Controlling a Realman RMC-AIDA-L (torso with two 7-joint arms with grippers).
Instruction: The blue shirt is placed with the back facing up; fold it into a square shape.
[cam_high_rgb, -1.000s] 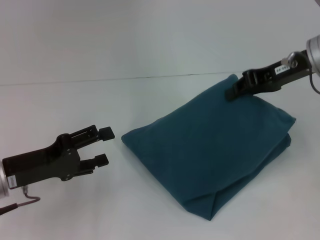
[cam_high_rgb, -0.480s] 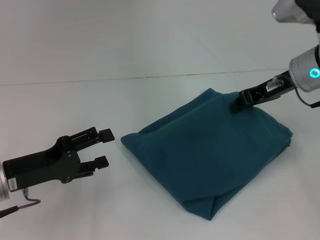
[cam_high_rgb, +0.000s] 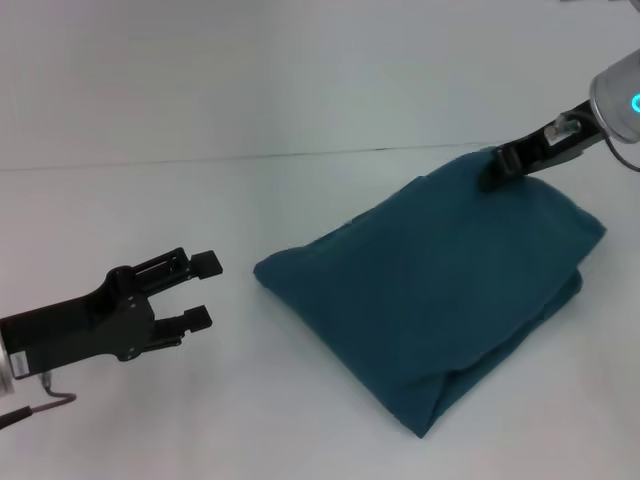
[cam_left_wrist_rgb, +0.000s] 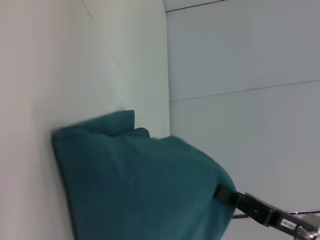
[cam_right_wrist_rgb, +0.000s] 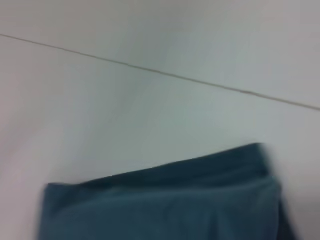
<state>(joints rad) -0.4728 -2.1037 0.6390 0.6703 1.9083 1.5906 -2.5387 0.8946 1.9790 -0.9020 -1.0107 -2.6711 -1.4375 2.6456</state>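
**A:** Nearest us, what is the left pincer (cam_high_rgb: 202, 290) doing?

**B:** Nothing with cloth. It hangs low over the table (cam_high_rgb: 150, 210), fingers parted and holding nothing, aimed at the shirt (cam_high_rgb: 430, 290). I'd judge it is kept out of the way yet ready, since the shirt's closest corner lies just ahead of its tips, apart from them.

**A:** And the shirt itself?

**B:** It lies beyond that pincer, already doubled into a thick, roughly four-sided bundle. A layered edge shows along the near side, and one corner points toward us. The plain side is up; no lettering shows.

**A:** Farthest back?

**B:** The right pincer (cam_high_rgb: 493, 174) is at the far top corner of the bundle, closed on a pinch of the shirt. That corner stands raised into a peak beneath the tips, the cloth sloping down and away from them toward the table.

**A:** Why hold it there?

**B:** Probably to tug or square up that corner, so the shape reads as a square. The fold looks nearly done.
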